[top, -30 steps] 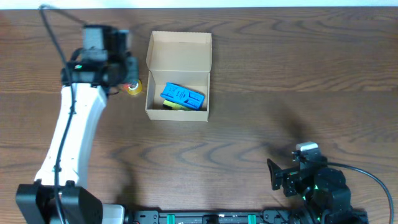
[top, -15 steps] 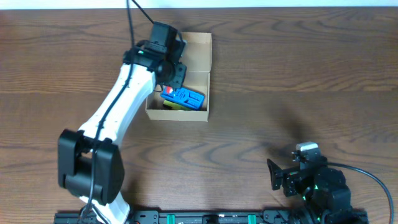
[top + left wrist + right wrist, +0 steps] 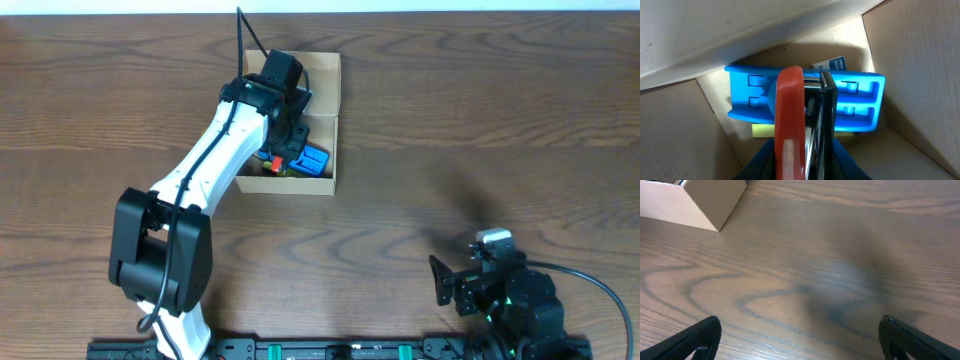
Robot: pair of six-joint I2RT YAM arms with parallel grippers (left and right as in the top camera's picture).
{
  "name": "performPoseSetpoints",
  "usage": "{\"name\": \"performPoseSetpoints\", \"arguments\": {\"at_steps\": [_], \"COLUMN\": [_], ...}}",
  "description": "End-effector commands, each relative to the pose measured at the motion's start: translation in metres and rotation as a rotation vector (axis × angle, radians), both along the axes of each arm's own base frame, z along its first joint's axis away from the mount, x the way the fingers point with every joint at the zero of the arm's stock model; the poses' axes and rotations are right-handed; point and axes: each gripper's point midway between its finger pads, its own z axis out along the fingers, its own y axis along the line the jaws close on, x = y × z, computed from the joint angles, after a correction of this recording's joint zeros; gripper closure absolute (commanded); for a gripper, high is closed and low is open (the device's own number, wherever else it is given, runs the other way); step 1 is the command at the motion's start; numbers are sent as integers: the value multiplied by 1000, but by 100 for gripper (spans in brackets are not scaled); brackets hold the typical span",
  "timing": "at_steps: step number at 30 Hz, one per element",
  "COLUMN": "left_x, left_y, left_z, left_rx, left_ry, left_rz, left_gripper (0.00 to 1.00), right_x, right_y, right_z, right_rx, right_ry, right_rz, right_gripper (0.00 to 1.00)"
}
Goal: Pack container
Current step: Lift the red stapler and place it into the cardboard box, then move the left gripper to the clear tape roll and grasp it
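Observation:
The container, a tan cardboard box (image 3: 286, 185) with its flap lid open at the back, stands at the table's far middle. It fills the left wrist view (image 3: 912, 75). Inside lies a flat blue rectangular item (image 3: 316, 160) (image 3: 857, 102) on top of a yellow piece (image 3: 762, 131). My left gripper (image 3: 281, 152) (image 3: 805, 152) reaches down into the box, shut on a small red and black item (image 3: 789, 115) held just above the blue item. My right gripper (image 3: 441, 281) (image 3: 800, 335) is open and empty near the front right edge.
The wooden table (image 3: 480, 130) surrounds the box. A corner of the box shows at the top left of the right wrist view (image 3: 700, 205). My left arm stretches from the front left to the box.
My left gripper has moved right from beside the box, carrying the small item, and now reaches down inside the box. The right arm has not moved.

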Motion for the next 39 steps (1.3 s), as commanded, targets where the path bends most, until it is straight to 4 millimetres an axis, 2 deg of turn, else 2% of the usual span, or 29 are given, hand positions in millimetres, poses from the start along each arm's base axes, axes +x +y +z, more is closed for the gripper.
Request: {"name": "performPoseSetpoints", "arguments": {"at_steps": [1, 5, 12, 17, 21, 26, 29, 33, 34, 37, 38, 39], "left_x": [3, 2, 2, 3, 5, 14, 18, 25, 27, 30, 30, 30], "left_y": [0, 0, -1, -1, -2, 5, 22, 68, 81, 117, 134, 142], "left_z": [-4, -15, -17, -13, 7, 60, 92, 125, 129, 131, 126, 123], "left_rx": [13, 23, 21, 13, -13, -83, -139, -213, -229, -260, -262, -261], "left_ry": [2, 29, 35, 27, -18, -130, -190, -243, -247, -236, -219, -210], "left_rz": [-20, -21, -17, -8, 6, 105, 233, 499, 568, 760, 840, 874], "left_gripper": [81, 79, 38, 27, 25, 26, 24, 19, 17, 3, 5, 5], "right_x": [1, 1, 1, 1, 1, 1, 1, 1, 1, 1, 1, 1], "right_y": [-3, -3, -3, -3, -3, -3, -3, -3, -3, -3, -3, -3], "right_z": [0, 0, 0, 0, 0, 0, 0, 0, 0, 0, 0, 0], "right_rx": [6, 6, 6, 6, 6, 6, 6, 6, 6, 6, 6, 6], "right_ry": [-2, -2, -2, -2, -2, -2, -2, -2, -2, -2, -2, -2], "right_rz": [-22, -22, -22, -22, -22, -22, -22, -22, -22, -22, -22, -22], "right_gripper": [1, 1, 1, 1, 1, 1, 1, 1, 1, 1, 1, 1]}}
